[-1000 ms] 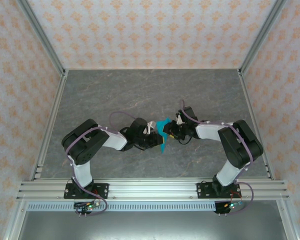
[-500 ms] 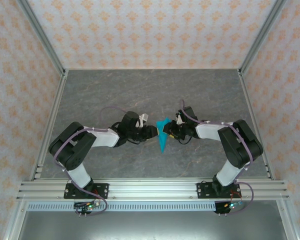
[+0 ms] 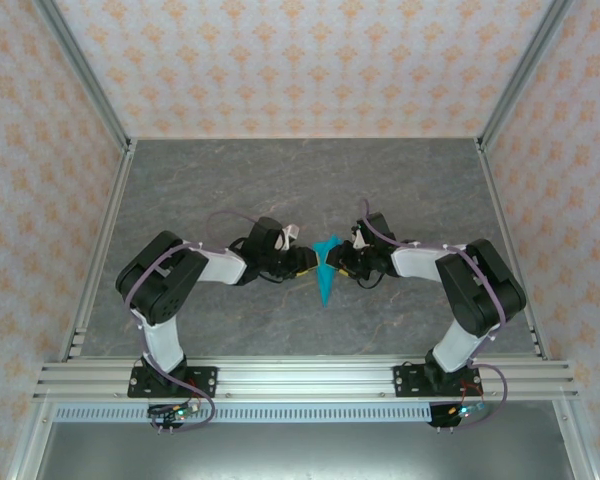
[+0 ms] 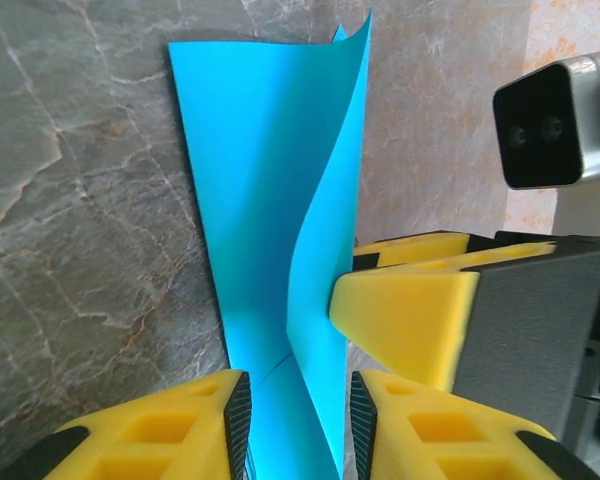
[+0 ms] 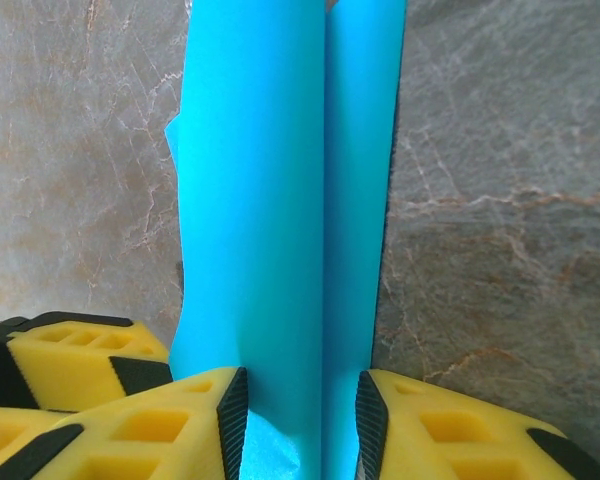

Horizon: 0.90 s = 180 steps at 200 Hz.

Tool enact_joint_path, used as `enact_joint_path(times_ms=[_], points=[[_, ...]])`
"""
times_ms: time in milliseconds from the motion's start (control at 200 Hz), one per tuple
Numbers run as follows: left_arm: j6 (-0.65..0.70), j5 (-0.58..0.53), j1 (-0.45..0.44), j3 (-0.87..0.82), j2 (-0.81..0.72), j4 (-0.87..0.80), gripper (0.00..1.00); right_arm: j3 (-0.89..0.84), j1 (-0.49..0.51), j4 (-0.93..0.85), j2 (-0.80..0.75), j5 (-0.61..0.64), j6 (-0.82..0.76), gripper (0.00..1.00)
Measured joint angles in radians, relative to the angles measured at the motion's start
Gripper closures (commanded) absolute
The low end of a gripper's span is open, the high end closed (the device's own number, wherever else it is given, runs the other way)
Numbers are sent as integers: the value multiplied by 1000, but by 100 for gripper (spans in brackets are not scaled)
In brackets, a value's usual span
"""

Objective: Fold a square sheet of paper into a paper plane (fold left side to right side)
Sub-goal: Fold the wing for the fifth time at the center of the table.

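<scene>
Paper plane (image 4: 270,200) — near end cropped

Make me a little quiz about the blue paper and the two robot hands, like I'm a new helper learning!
1. Pick one: the folded paper is A red, B blue, C white.
2. True or false: the left gripper and the right gripper are on opposite sides of the paper.
3. Fill in: the paper rests on a grey marbled ____.
Key: 1 B; 2 true; 3 table.
</scene>
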Motion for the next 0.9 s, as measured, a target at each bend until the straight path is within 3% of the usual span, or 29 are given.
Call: enact_joint_path(times_ms=[671, 901], points=[[0, 28, 0, 52, 52, 1, 72, 7, 0, -11, 3, -3, 0, 61], [-4, 32, 0, 62, 60, 4, 85, 9, 0, -15, 4, -3, 0, 61]])
